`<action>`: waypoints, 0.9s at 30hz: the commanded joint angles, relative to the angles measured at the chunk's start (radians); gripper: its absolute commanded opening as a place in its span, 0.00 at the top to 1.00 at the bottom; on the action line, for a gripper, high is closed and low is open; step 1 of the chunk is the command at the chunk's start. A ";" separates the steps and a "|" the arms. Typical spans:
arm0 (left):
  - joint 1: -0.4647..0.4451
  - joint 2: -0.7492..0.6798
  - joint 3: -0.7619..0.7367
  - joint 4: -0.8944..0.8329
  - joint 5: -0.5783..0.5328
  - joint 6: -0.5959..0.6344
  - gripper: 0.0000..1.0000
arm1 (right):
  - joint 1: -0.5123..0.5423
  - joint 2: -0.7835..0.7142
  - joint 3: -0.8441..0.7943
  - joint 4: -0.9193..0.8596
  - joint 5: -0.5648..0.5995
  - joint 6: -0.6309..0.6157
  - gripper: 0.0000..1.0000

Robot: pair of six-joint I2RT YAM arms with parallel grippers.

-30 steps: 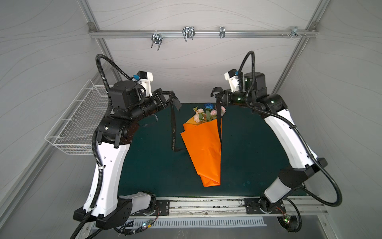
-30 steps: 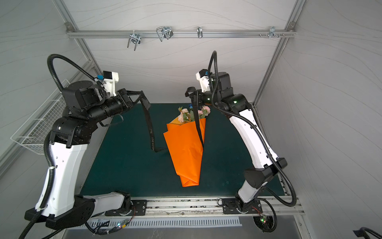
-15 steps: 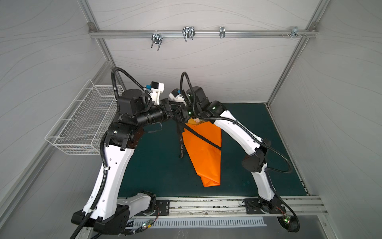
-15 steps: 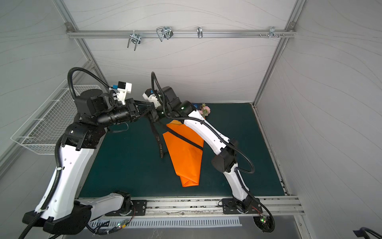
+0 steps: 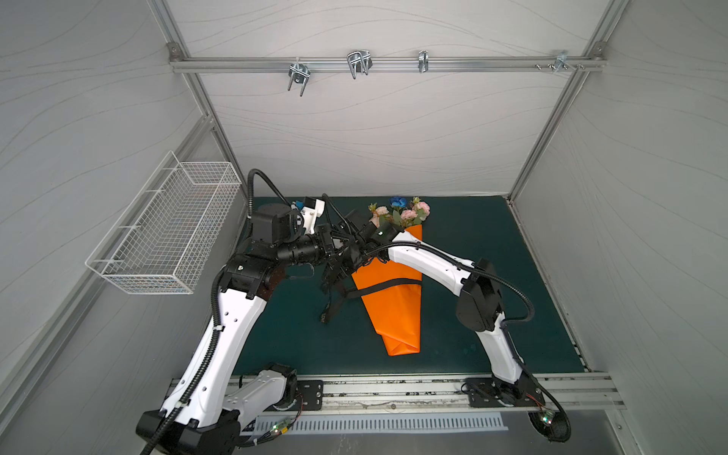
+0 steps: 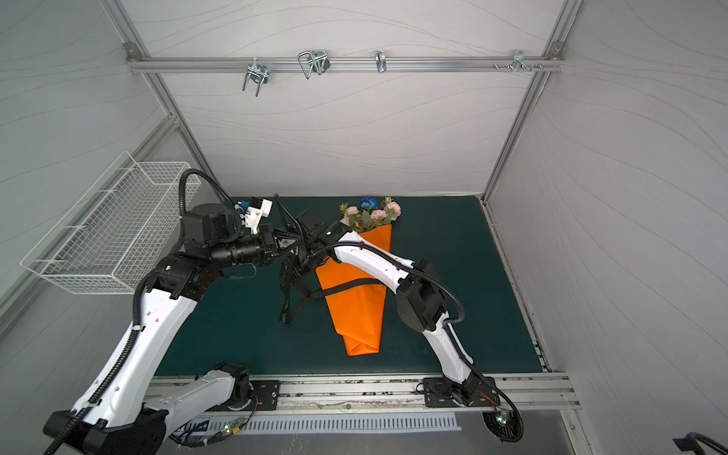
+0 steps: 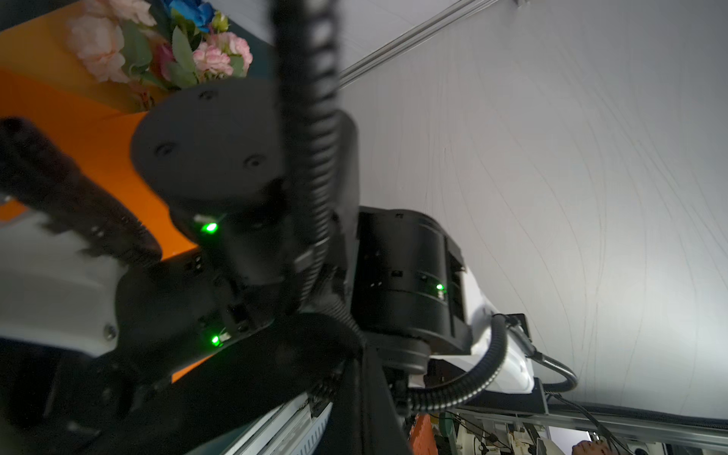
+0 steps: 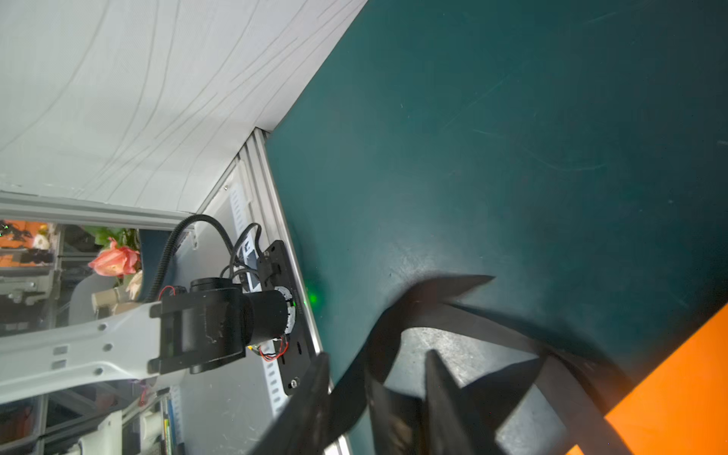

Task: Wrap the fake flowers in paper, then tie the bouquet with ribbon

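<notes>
On the green mat point(image 5: 472, 220), the left gripper point(image 5: 335, 252) pinches the black ribbon point(image 5: 388, 284) circling the bouquet of fake flowers point(image 5: 400, 210) for tension, while the right gripper point(image 8: 377, 354) stands open, probably to regrasp.

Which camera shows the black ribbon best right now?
A top view: the black ribbon crosses the orange paper and trails onto the mat, mostly unblocked. The right wrist view shows only a blurred loop of it; the left wrist view shows none clearly.

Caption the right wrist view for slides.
Black ribbon loops between the right gripper's parted fingers over green mat, beside orange paper.
</notes>
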 commanded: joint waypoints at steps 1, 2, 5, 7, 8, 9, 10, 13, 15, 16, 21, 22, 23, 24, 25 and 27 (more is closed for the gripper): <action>-0.003 0.004 -0.012 0.065 0.003 0.011 1.00 | -0.061 0.014 -0.015 0.108 -0.116 0.065 0.49; -0.003 0.011 -0.021 0.064 0.003 0.012 1.00 | -0.075 0.017 -0.022 0.135 -0.135 0.085 0.49; -0.003 0.032 -0.044 0.077 0.011 0.010 1.00 | -0.107 0.019 -0.026 0.146 -0.132 0.101 0.47; -0.002 0.043 -0.056 0.093 0.022 0.001 1.00 | -0.128 0.013 -0.026 0.125 -0.083 0.102 0.47; -0.002 0.050 -0.058 0.097 0.029 -0.004 1.00 | -0.141 0.007 -0.032 0.107 -0.052 0.105 0.47; -0.004 0.055 -0.059 0.101 0.036 -0.008 1.00 | -0.151 -0.004 -0.041 0.093 -0.026 0.107 0.47; -0.004 0.057 -0.061 0.107 0.043 -0.013 1.00 | -0.166 -0.025 -0.066 0.088 0.011 0.113 0.48; -0.011 0.058 -0.055 0.106 0.049 -0.021 1.00 | -0.197 -0.140 -0.210 0.122 0.142 0.141 0.48; -0.029 0.057 -0.053 0.110 0.053 -0.033 1.00 | -0.205 -0.247 -0.325 0.154 0.251 0.154 0.47; -0.042 0.059 -0.054 0.114 0.053 -0.038 1.00 | -0.206 -0.309 -0.384 0.165 0.308 0.164 0.47; -0.091 0.102 -0.059 0.152 0.037 -0.069 1.00 | -0.184 -0.634 -0.711 0.244 0.627 0.242 0.49; -0.092 0.116 -0.060 0.162 0.035 -0.080 1.00 | -0.167 -0.698 -0.776 0.251 0.698 0.249 0.51; -0.092 0.129 -0.056 0.174 0.028 -0.086 1.00 | -0.147 -0.760 -0.829 0.254 0.770 0.251 0.52; -0.092 0.145 -0.048 0.178 0.020 -0.088 1.00 | -0.115 -0.810 -0.871 0.252 0.835 0.244 0.52; -0.090 0.166 -0.034 0.181 0.012 -0.089 1.00 | -0.072 -0.860 -0.906 0.251 0.911 0.226 0.52; -0.090 0.219 0.007 0.181 0.001 -0.080 1.00 | 0.026 -0.925 -0.956 0.252 1.050 0.190 0.52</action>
